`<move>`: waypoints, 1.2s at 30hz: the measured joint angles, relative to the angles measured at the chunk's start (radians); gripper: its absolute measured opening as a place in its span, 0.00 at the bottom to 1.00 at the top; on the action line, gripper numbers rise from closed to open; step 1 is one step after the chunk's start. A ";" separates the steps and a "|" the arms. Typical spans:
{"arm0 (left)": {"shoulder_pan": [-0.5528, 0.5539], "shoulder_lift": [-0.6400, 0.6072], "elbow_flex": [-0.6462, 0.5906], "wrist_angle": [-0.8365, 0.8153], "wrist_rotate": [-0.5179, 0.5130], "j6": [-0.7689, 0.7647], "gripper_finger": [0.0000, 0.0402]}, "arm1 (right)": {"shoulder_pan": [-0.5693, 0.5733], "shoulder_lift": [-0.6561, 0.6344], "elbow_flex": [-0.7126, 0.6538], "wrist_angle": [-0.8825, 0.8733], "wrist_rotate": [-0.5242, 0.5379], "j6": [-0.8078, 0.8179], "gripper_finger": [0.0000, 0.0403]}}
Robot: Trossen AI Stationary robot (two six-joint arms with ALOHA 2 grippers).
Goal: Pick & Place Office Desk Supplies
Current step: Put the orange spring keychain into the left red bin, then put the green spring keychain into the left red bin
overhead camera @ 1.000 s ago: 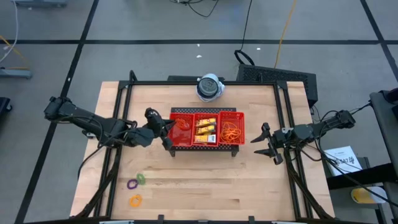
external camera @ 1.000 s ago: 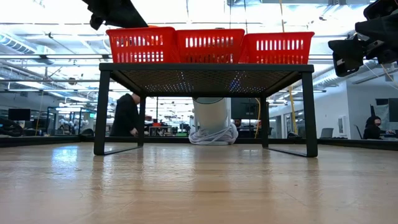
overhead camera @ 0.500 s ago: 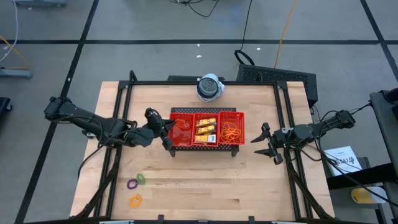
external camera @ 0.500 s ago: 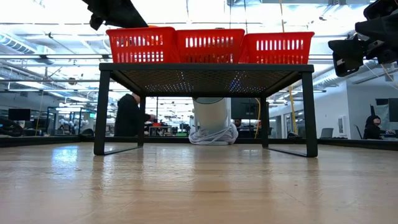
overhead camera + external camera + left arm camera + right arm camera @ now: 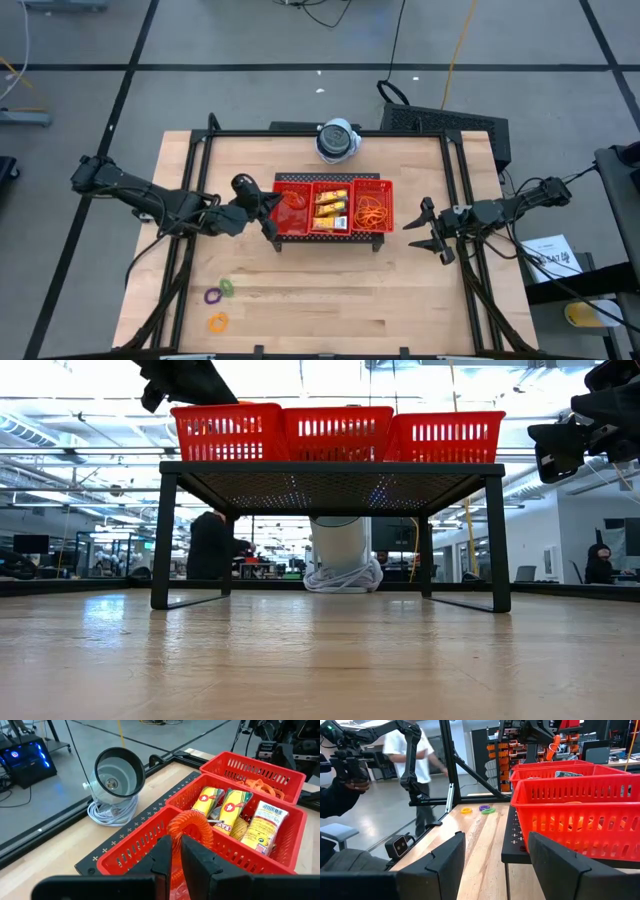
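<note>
The left gripper is hanging over the left end compartment of the red tray, its fingers pinched narrow on an orange coiled ring that is dangling just above that compartment. The tray is sitting on a low black stand near the middle of the desk, closer to the far edge. In the middle compartment, yellow packets are lying side by side. In the right end compartment, a heap of orange rubber bands is resting.

The right gripper is waiting just off the right end of the tray, above the desk, with its fingers spread wide and nothing between them.

Near the front left corner of the desk, three rings are lying close together: a purple ring touching or nearly touching a green ring, and an orange ring a little nearer the front edge.

A round white-grey device is standing at the far edge of the desk, behind the tray. A person in a white shirt is standing in the room beyond.
</note>
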State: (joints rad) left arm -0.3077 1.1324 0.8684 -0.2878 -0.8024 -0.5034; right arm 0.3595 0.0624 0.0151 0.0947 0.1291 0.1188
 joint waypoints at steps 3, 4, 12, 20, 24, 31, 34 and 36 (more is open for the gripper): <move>0.000 0.000 0.000 0.000 0.000 0.000 0.10 | 0.000 0.000 0.000 0.000 0.000 0.000 0.51; 0.000 0.000 0.000 0.000 0.000 0.000 0.10 | 0.000 0.000 0.000 0.000 0.000 0.000 0.51; 0.002 0.020 0.001 0.005 0.011 -0.006 0.10 | 0.000 0.000 0.000 0.000 0.000 0.000 0.51; 0.012 0.035 0.000 -0.002 0.021 -0.009 0.10 | 0.000 0.000 0.000 0.000 0.000 0.000 0.51; 0.016 0.033 0.001 0.004 0.018 -0.023 0.11 | 0.000 0.000 0.000 0.000 0.000 0.000 0.51; 0.017 0.033 0.001 0.002 0.014 -0.043 0.18 | 0.000 0.000 0.000 0.001 0.000 0.000 0.51; 0.022 0.033 0.001 0.000 0.016 -0.067 0.27 | 0.000 0.000 0.000 0.001 0.000 0.000 0.51; 0.022 0.033 0.001 0.000 0.031 -0.045 0.33 | 0.000 0.000 0.000 0.001 0.000 0.000 0.51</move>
State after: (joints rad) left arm -0.2855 1.1653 0.8692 -0.2882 -0.7716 -0.5481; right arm 0.3597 0.0621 0.0153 0.0953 0.1291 0.1191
